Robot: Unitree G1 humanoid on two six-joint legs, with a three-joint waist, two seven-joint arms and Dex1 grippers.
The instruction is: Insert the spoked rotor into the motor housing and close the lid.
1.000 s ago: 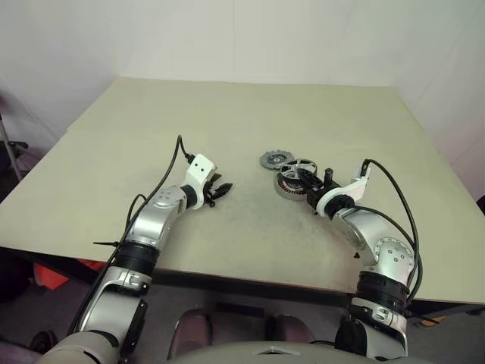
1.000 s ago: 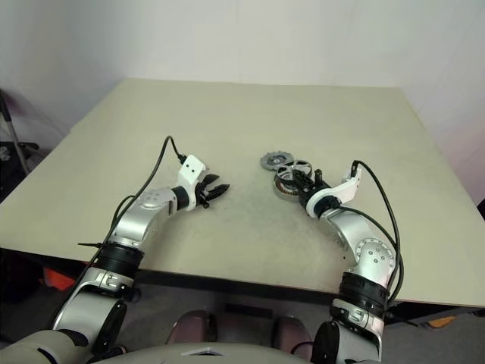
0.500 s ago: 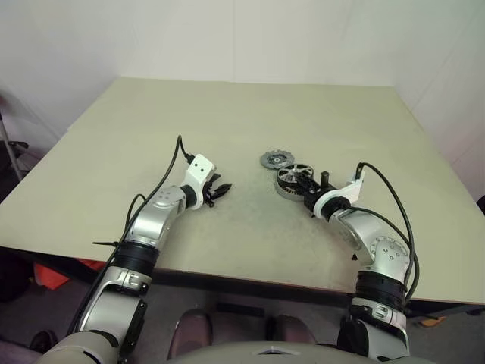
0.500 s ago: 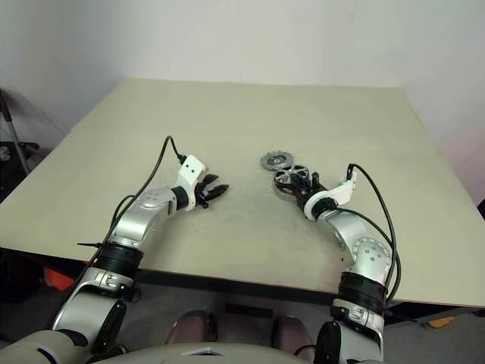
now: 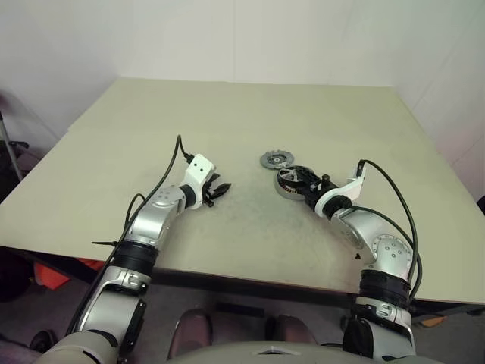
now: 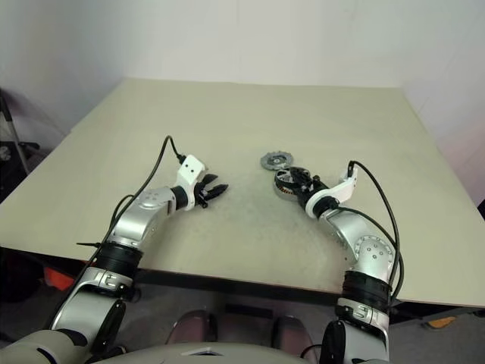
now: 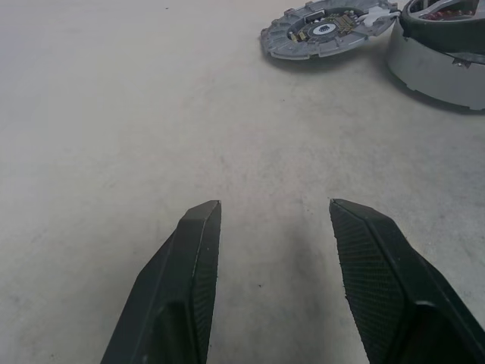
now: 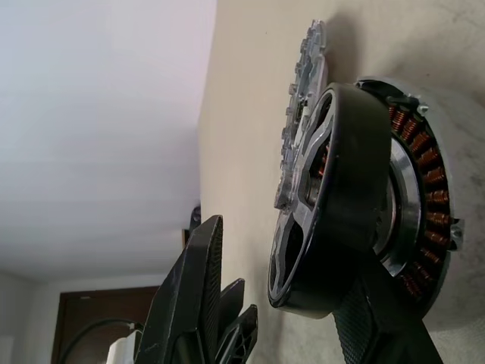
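So, rotor: I saw the spoked rotor (image 8: 333, 197) lying on top of the motor housing (image 8: 424, 189), tilted, with one edge lifted and the copper coils showing beneath it; I judged it not seated.
Housing: it sat on the table (image 5: 227, 121) right of centre, just in front of my right gripper (image 5: 309, 184).
Lid: the lid (image 5: 276, 159) lay flat on the table just beyond and to the left of the housing, close to it, untouched.
Right claw: its two black fingers stood parted on either side of the rotor's rim; in the wrist view I saw a gap between the fingers (image 8: 189, 303) and the dark rim, so I read it as holding nothing.
Left claw: the left gripper (image 7: 273, 227) hovered over bare table well to the left of the parts, fingers apart, empty.
Risk, jamming: I judged that pressing the rotor down while cocked could wedge it against the coils.
Risk, sliding: a sideways nudge from my right fingers could tip the rotor off the housing toward the lid, or push the housing along the table.
Risk, lid: putting the lid on before the rotor dropped in level would leave it sitting crooked.
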